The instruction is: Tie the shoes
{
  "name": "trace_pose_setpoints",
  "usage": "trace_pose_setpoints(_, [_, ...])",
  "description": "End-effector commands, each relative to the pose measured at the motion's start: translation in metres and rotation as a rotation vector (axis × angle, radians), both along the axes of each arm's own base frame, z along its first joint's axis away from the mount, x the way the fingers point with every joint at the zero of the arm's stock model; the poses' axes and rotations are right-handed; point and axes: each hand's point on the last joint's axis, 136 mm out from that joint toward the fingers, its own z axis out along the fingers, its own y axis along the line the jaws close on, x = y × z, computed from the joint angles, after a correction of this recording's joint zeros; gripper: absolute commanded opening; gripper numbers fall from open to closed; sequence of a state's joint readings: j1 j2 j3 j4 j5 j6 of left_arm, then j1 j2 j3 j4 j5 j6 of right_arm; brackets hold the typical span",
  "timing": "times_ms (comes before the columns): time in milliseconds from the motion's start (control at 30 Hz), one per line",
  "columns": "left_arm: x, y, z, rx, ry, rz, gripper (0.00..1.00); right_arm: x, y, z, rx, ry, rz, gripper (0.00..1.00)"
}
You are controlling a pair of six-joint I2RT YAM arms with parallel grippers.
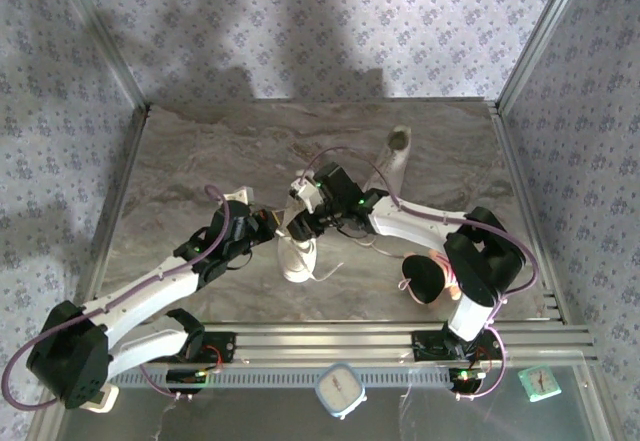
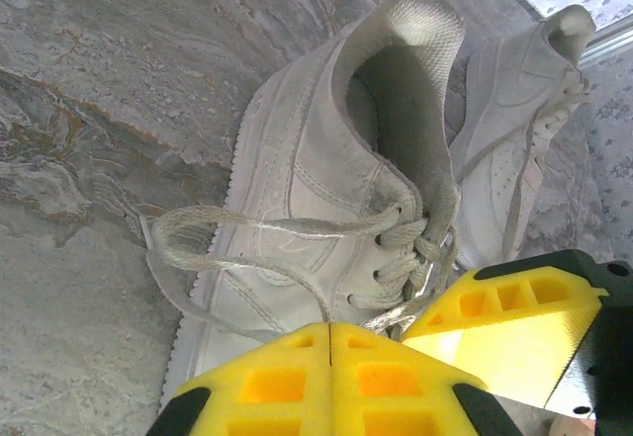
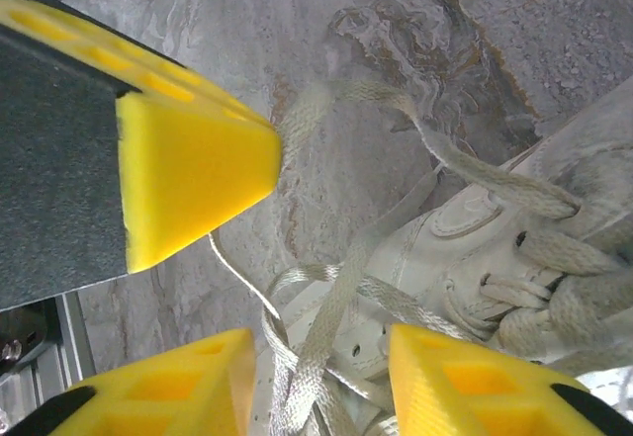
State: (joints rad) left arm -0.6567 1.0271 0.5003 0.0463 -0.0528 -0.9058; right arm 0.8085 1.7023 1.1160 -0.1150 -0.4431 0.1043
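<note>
In the top view, the left arm (image 1: 150, 296) and the right arm (image 1: 410, 221) met over the near shoe (image 1: 298, 259). It lay about the middle of the worktop (image 1: 200, 161), probably so that both arms could reach it. The far shoe (image 1: 393, 166) lay well apart, toward the far edge and right of the middle. A plush toy (image 1: 422, 276) sat near the right end of the near edge.

In the left wrist view, the left fingers (image 2: 267, 387) were pressed fully together, just beside the lacing of the near shoe. This shoe was white, a little grey from wear, with a dark opening. Its laces (image 2: 198, 233) were untied, and one slack loop hung in the air beside the shoe. One of the right fingers (image 2: 504, 322) stood close by.

In the right wrist view, the right fingers stood partly apart. Loose strands ran through their gap without being gripped, and I judged the fingers were ready to close on them. One strand reached the tip of the left fingers and was perhaps pinched there, but I could not tell for sure.
</note>
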Motion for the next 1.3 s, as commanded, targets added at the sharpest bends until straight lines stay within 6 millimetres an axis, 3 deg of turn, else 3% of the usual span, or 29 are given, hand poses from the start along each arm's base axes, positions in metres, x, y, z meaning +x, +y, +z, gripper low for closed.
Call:
trace_pose_setpoints(0, [0.005,-0.008,0.013,-0.028,-0.022,-0.013,0.0,-0.007,0.013,0.01,0.042,-0.095,0.076,0.46])
trace_pose_setpoints(333, [0.006,-0.01,0.017,-0.049,-0.019,-0.009,0.0,-0.004,0.029,-0.005,0.057,-0.17,0.073,0.48])
trace_pose_setpoints(567, [0.006,-0.014,0.021,-0.092,-0.015,-0.009,0.0,0.0,0.033,-0.01,0.102,-0.165,0.039,0.43])
trace_pose_setpoints(833, [0.006,-0.02,0.023,-0.14,-0.013,-0.019,0.0,0.009,0.033,-0.008,0.143,-0.154,-0.017,0.23])
trace_pose_setpoints(967, [0.005,-0.02,0.021,-0.145,-0.014,-0.024,0.0,0.013,0.027,-0.005,0.162,-0.15,-0.06,0.0])
trace_pose_setpoints(1067, [0.004,-0.013,0.016,-0.107,-0.007,-0.012,0.14,0.02,0.019,0.001,0.168,-0.146,-0.119,0.0])
trace_pose_setpoints(1167, [0.001,0.007,0.004,-0.019,0.024,0.042,0.29,0.026,0.01,0.005,0.17,-0.129,-0.174,0.0])
trace_pose_setpoints(1267, [-0.003,0.031,-0.014,0.05,0.086,0.124,0.35,0.03,0.006,0.01,0.174,-0.12,-0.221,0.0])
